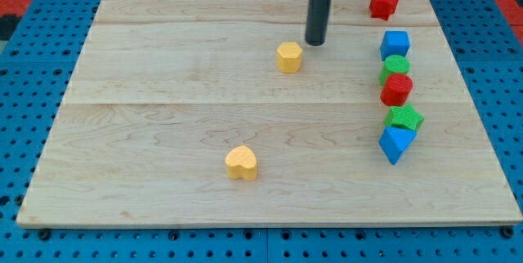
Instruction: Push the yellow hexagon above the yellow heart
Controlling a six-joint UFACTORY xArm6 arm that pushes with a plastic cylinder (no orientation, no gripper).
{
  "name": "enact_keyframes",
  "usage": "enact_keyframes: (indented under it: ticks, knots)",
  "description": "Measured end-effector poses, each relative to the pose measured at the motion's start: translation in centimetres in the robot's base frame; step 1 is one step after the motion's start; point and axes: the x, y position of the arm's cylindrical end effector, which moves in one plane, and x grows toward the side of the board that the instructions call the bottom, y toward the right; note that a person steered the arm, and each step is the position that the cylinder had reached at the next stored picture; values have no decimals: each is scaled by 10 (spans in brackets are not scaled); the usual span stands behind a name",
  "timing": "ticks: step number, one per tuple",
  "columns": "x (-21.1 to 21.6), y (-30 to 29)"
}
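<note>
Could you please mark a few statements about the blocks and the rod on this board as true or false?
1. My tip touches the yellow hexagon. False: it stands apart, up and to the view's right of it.
2. The yellow heart lies nearer the view's bottom than the hexagon. True.
3. The red block at the view's top right touches the blue cube. False: a gap separates them.
4. The hexagon sits directly above the heart. False: it is offset to the view's right.
5. The blue cube tops a column of five blocks. True.
</note>
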Motion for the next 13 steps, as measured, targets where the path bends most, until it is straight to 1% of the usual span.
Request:
enact_keyframes:
  ticks: [2,3,4,5,6,7,8,9,10,12,13]
  knots:
    - [-9,-1]
    - [10,-13]
    - [28,-67]
    - [66,-103]
    - [122,-108]
    - [143,-108]
    - [124,-121]
    - [88,-140]
    - [125,-99]
    - [185,-116]
    - [195,-117]
